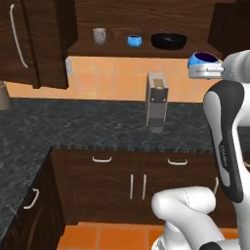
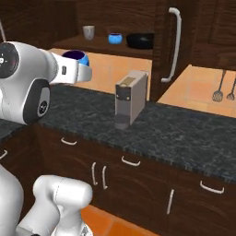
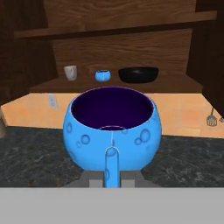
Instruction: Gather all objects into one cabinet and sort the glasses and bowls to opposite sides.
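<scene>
Mug in transit above the counter.
Your gripper is pinching it; on the cabinet shelf stand a mug, second blue mug and black vessel.

Overall light: even, flat, moderately bright, with no visible lamp.
Brightest areas: the orange tiled wall and the white robot arm, which shows soft shading but no hard glare.
Darkest areas: the cabinet interior and its wooden doors are dim, detail there lost in brown.
Shadows: faint; the coffee machine casts little shadow on the counter.
Sharpness: soft, low-resolution rendering throughout; the blue mug up close is smooth-edged.
Distortion: none noticeable at edges.
</scene>
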